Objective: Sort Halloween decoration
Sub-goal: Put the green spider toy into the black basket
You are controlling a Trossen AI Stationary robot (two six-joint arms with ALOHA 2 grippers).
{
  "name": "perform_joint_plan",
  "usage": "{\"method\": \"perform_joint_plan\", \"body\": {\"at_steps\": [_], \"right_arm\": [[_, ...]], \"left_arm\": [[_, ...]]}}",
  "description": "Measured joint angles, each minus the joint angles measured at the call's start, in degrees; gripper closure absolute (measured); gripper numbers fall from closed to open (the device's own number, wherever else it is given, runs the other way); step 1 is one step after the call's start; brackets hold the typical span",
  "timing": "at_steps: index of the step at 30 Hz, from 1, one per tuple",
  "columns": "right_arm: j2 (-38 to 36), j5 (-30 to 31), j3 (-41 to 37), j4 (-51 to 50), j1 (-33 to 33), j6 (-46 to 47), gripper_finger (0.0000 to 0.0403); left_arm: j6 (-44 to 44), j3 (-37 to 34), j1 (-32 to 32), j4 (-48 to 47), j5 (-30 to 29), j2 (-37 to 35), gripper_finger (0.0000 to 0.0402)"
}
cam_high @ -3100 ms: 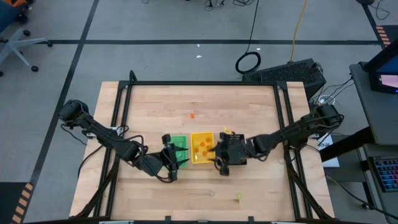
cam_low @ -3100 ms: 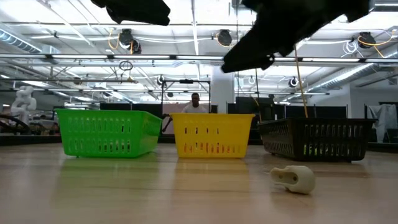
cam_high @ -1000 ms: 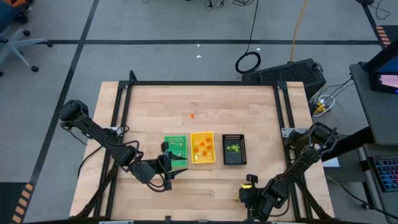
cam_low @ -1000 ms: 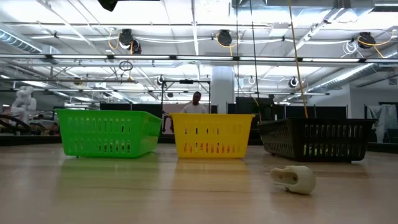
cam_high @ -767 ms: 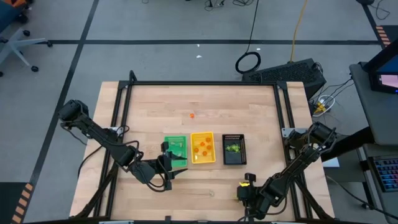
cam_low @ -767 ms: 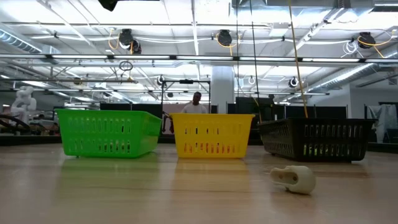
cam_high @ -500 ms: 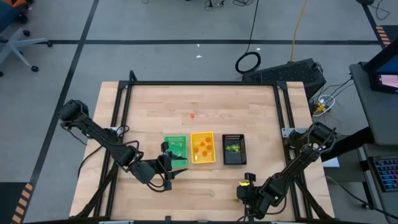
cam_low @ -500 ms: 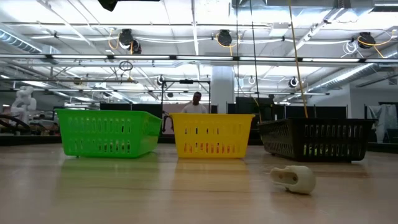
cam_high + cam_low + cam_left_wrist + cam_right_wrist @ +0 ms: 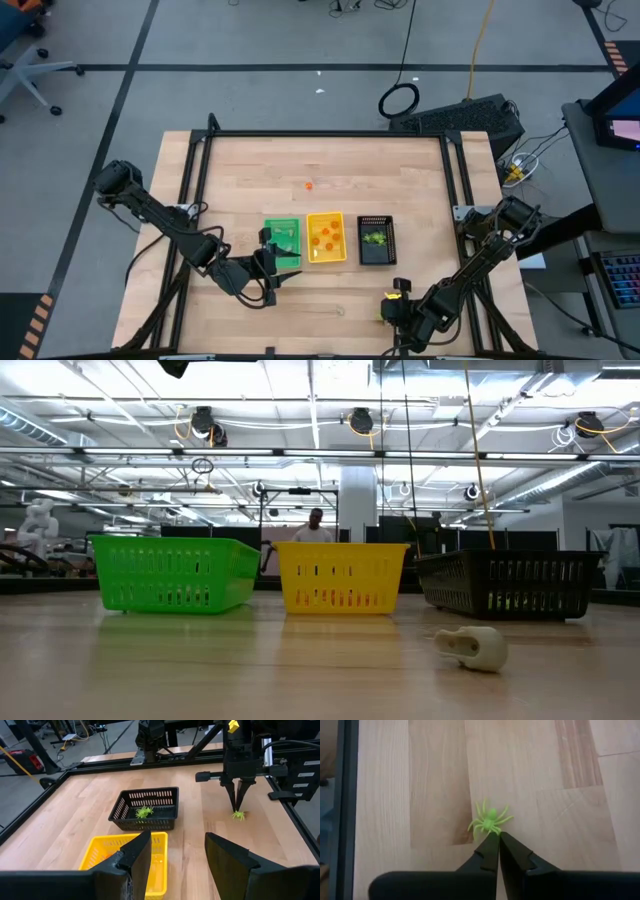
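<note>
Right gripper (image 9: 495, 840): near the table's front edge, right of middle; fingers pressed together on the green spider (image 9: 490, 821), seemingly nipping a leg to lift it.
Left gripper (image 9: 175, 852): half spread, empty, waiting by the green tray (image 9: 283, 243).
Black tray (image 9: 146, 809): holds a matching spider, the likely destination.

The table (image 9: 420, 200) is made of light wood planks with a black frame around its edge. Three small trays sit on it side by side in a row: a green tray (image 9: 284, 243), a yellow tray (image 9: 325, 238) in the middle, and a black tray (image 9: 376, 240). A tiny orange trinket (image 9: 309, 185) lies alone on the wood, farther back than the trays. A little green spider (image 9: 489, 821) lies on the bare wood near the front edge. A pale whitish trinket (image 9: 473, 646) also lies on its side on the wood
</note>
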Motion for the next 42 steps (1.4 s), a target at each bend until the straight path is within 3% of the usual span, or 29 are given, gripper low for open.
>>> {"method": "perform_joint_plan", "body": {"at_steps": [33, 37, 42], "right_arm": [[-1.46, 1.47, 0.0, 0.38, 0.17, -0.05, 0.04], [-1.46, 2.96, 0.0, 2.59, 0.2, -2.42, 0.0366], [-0.59, 2.97, 0.0, 4.8, 0.2, -3.09, 0.0281]], "left_arm": [[-0.24, 0.0, 0.0, 0.01, 0.0, 0.0, 0.0217], [-0.28, 0.0, 0.0, 0.01, 0.0, 0.0, 0.0217], [-0.37, 0.0, 0.0, 0.03, 0.0, 0.0, 0.0217]]}}
